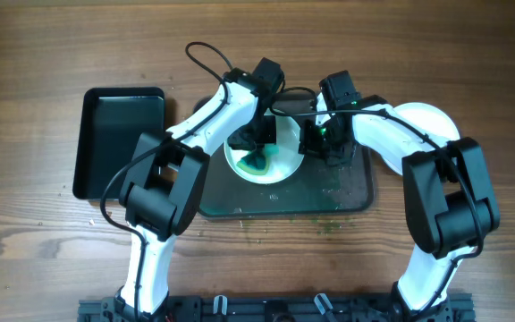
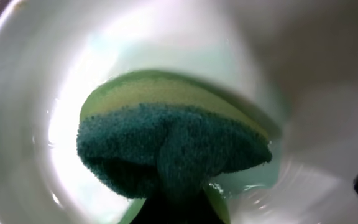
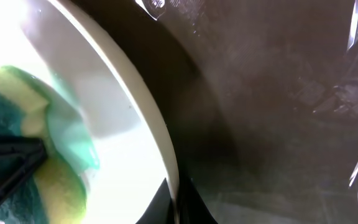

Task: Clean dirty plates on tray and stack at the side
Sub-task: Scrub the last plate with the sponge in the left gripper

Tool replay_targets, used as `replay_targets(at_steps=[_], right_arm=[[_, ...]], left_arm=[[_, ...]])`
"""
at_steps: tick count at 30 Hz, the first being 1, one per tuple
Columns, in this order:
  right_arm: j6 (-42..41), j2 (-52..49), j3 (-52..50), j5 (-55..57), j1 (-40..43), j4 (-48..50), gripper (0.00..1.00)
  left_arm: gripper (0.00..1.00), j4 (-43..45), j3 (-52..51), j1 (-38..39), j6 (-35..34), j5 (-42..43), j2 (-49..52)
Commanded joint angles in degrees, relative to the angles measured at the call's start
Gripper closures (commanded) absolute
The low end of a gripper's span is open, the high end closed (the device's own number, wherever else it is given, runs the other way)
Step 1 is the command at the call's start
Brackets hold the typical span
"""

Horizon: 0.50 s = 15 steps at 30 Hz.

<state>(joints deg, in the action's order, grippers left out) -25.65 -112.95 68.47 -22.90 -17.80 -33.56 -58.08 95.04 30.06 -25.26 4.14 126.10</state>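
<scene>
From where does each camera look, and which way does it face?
Overhead: above the table, facing down at tray, plate, left arm, right arm.
Left wrist: on the left arm, facing into the plate at the sponge in the left gripper.
Right wrist: on the right arm, facing the plate's rim and tray; right gripper at bottom.
Shared: plate and sponge, in both wrist views.

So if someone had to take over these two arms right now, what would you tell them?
Left gripper: jaws shut on the sponge, pressed into the white plate.
Right gripper: jaws seem shut on that plate's right rim, steadying it on the dark tray.
Done, it seems: a second plate lies beside the tray, at the right.
Left: green smears show in the white plate; finish scrubbing, then stack it there.
</scene>
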Motion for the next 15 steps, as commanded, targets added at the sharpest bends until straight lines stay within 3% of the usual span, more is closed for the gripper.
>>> replay_targets(at_steps=[1,3,5,10,13,15], right_arm=[[0.09,-0.87,-0.5,-0.04,-0.17,0.13,0.96],[0.09,-0.87,-0.5,-0.04,-0.17,0.13,0.96],[0.13,-0.87,-0.5,-0.04,-0.17,0.09,0.96],[0.11,-0.87,-0.5,-0.04,-0.17,0.13,0.96],[0.02,-0.87,-0.5,-0.07,-0.17,0.02,0.96],[0.13,-0.87,-0.5,-0.04,-0.17,0.0,0.96]], left_arm=[[0.96,6.38,-0.85,-0.24,12.0,12.09,1.57],[0.96,9.07,-0.85,-0.81,16.22,17.03,1.51],[0.96,10.1,-0.85,-2.51,15.28,12.46,1.51],[0.96,2.32,-0.85,-7.76,-2.89,-19.89,1.51],[0.96,-1.75,-0.85,-8.59,-3.98,-20.41,1.51],[0.96,-3.98,-0.85,-8.02,-2.47,-12.52,1.51]])
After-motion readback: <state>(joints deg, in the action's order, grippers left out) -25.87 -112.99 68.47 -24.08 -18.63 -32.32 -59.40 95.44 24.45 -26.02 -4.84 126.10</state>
